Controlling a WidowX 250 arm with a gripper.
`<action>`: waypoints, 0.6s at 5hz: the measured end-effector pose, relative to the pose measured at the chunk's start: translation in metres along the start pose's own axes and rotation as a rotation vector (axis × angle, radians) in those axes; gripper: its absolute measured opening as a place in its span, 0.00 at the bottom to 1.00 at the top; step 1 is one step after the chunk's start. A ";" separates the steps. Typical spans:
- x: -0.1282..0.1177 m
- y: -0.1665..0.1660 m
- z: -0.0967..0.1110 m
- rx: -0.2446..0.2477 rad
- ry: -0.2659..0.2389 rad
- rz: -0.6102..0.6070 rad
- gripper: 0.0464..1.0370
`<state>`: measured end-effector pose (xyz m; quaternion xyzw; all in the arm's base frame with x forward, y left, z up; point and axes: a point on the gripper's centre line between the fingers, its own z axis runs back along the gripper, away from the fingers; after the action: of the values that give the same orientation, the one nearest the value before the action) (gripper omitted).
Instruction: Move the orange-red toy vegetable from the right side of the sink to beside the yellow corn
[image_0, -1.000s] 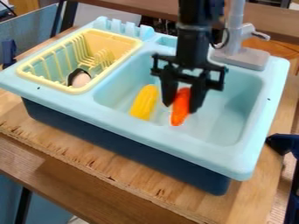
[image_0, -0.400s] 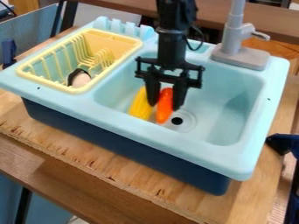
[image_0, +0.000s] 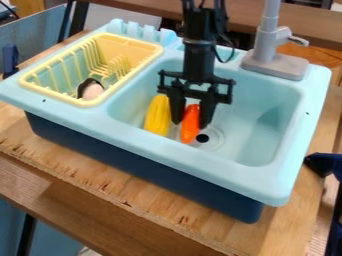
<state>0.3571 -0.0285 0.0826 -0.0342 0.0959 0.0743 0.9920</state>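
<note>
Plywood (image_0: 87, 172) with a rough front edge carries the light blue toy sink (image_0: 220, 167) that I watch from my fixed camera. Inside its basin (image_0: 264, 112), toward the near left corner, is the orange carrot (image_0: 190, 131), upper part between the two fingers of my black gripper (image_0: 191, 123); I read them as closed onto its sides, narrowed to its width. Its lower end points toward the basin's near edge. Just beside it on the right is the round drain (image_0: 202, 138) with its dark hole. On the other side, nearer the left edge, I have the yellow corn (image_0: 157, 116) beside one finger. Beyond the basin's left edge, the yellow dish rack (image_0: 83, 103) sits in the sink unit, a black-and-pale item (image_0: 91, 90) near its front corner. Toward the sink's far right corner stands the grey faucet (image_0: 267, 42), and past the right edge I see a dark blue object (image_0: 326, 164).
</note>
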 end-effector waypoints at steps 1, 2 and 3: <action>-0.004 -0.008 -0.003 0.001 0.027 -0.015 0.87; -0.004 -0.009 -0.003 -0.008 0.030 -0.009 0.97; -0.006 -0.005 0.006 0.018 0.009 0.014 0.96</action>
<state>0.3531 -0.0335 0.0894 -0.0251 0.1014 0.0804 0.9913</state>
